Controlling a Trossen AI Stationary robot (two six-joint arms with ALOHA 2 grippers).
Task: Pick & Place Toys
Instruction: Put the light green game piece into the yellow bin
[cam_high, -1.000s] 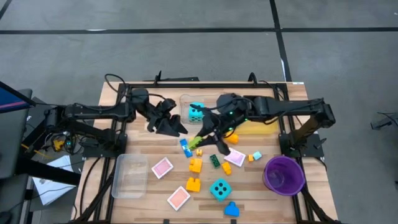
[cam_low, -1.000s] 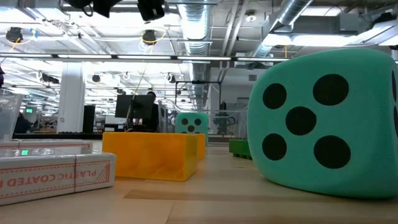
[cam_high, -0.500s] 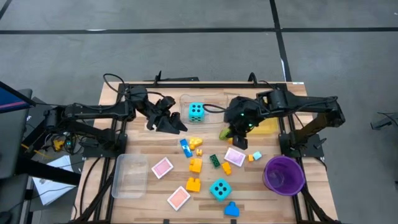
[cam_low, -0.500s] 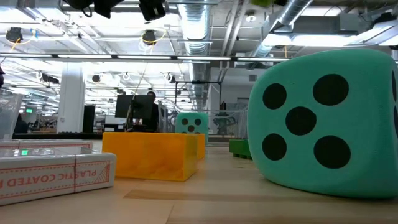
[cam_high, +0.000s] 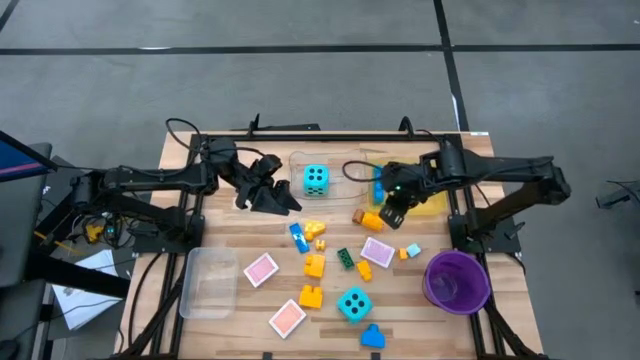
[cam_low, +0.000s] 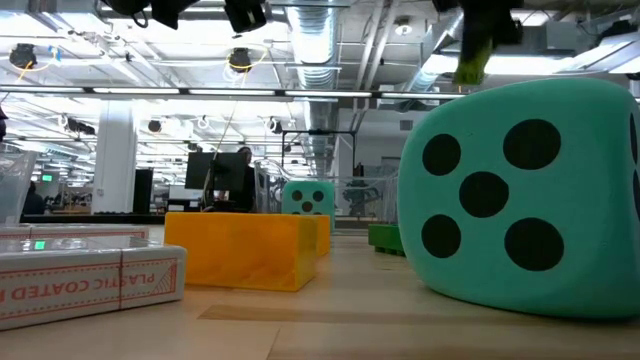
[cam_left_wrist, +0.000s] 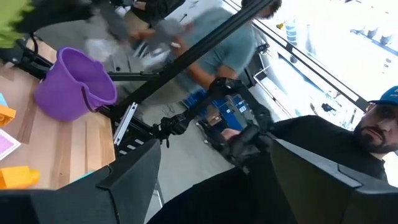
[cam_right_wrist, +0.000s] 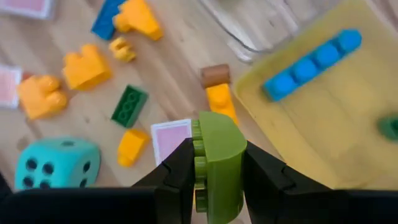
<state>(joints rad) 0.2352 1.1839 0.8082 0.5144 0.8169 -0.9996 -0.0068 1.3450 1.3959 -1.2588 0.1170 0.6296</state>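
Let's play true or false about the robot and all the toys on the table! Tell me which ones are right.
1. The right end effector is holding a green brick. True.
2. A long blue brick lies inside the yellow tray. True.
3. The purple bowl is full of bricks. False: no toys show inside it.
4. One turquoise die sits in the clear tray at the back of the table. True.
5. The left end effector is carrying a pink tile. False: it holds nothing, and the pink tiles lie on the table.
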